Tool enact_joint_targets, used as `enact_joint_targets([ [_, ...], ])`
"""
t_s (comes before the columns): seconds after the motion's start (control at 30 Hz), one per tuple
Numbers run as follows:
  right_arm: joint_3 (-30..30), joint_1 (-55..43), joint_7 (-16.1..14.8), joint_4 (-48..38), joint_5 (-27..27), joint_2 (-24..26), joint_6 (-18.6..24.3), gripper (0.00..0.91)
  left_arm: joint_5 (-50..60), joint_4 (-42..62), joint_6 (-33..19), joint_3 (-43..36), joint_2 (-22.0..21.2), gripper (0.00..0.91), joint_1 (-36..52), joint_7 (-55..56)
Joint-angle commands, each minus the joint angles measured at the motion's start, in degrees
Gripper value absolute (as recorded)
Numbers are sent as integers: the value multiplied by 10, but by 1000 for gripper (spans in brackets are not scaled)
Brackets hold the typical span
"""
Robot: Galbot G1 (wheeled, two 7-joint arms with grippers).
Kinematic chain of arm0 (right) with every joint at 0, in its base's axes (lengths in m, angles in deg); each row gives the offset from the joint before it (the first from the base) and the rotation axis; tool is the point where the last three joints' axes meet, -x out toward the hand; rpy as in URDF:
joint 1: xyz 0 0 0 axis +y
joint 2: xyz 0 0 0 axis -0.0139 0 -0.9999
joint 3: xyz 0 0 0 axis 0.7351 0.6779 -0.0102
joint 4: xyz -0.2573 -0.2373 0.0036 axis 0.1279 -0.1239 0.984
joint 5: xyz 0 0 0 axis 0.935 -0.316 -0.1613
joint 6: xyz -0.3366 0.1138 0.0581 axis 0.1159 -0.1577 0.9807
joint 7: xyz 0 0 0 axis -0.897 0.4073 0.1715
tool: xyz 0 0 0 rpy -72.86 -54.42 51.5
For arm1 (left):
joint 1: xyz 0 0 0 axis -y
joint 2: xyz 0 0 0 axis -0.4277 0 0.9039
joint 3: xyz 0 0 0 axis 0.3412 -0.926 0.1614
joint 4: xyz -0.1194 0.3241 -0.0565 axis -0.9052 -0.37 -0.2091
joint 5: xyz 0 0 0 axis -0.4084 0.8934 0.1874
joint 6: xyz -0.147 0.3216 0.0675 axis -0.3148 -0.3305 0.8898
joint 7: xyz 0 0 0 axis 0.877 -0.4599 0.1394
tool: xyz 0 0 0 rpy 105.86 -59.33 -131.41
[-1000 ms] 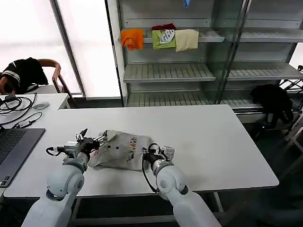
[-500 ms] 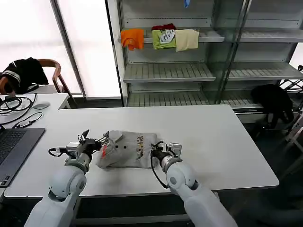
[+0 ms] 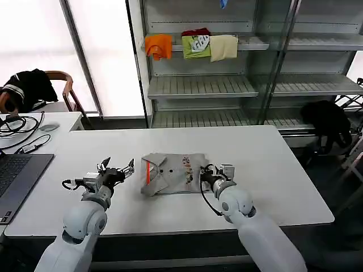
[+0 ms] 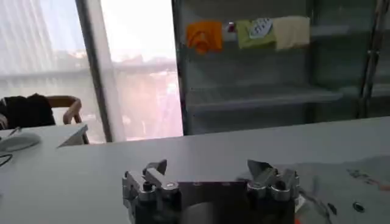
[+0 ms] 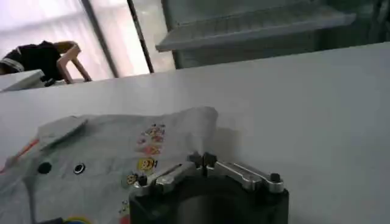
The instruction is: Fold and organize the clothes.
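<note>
Shirt (image 3: 172,173) lies folded on your table (image 3: 272,170); left gripper (image 3: 120,171) gapes empty beside its collar, right gripper (image 3: 205,175) is pinched together at its edge.

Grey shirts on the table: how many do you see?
1. The folded grey shirt lies on the white table, between the left gripper and the right gripper. Another could be hidden underneath.

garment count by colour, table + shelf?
Grey shirt on the table: 1
Orange garment on the shelf: 1
Green garment on the shelf: 1
Cream garment on the shelf: 1
Red garment on the shelf: 1
Total: 5
</note>
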Motion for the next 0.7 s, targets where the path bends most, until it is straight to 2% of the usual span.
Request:
enact_joint_targets([
  [0.03, -15, 1, -43, -4, 74, 24, 1, 907, 1, -5, 0, 2, -1, 907, -6, 0],
  [0.07, -23, 3, -41, 1, 83, 23, 1, 907, 1, -7, 0, 2, -1, 907, -8, 0],
  [0.1, -38, 7, -47, 13, 118, 20, 1, 907, 1, -8, 0, 2, -1, 907, -9, 1],
  [0.17, -45, 11, -47, 25, 124, 20, 1, 907, 1, -10, 0, 3, -1, 907, -12, 1],
  [0.2, -52, 13, -52, 45, 156, 18, 2, 907, 1, -11, 0, 3, -1, 907, -12, 1],
  [0.27, -55, 12, -48, 70, 167, 7, 2, 907, 1, -13, 1, 2, -3, 907, -14, 1],
  [0.33, -50, 11, -53, 78, 201, -11, 3, 907, 1, -15, 1, 2, -3, 907, -16, 2],
  [0.5, -21, 4, -47, 62, 198, -87, 19, 907, 1, -18, 0, 5, -2, 907, -26, 1],
  [0.7, 2, 1, -28, 26, 198, -134, 15, 907, -2, -25, 0, 19, 4, 907, -39, 1],
])
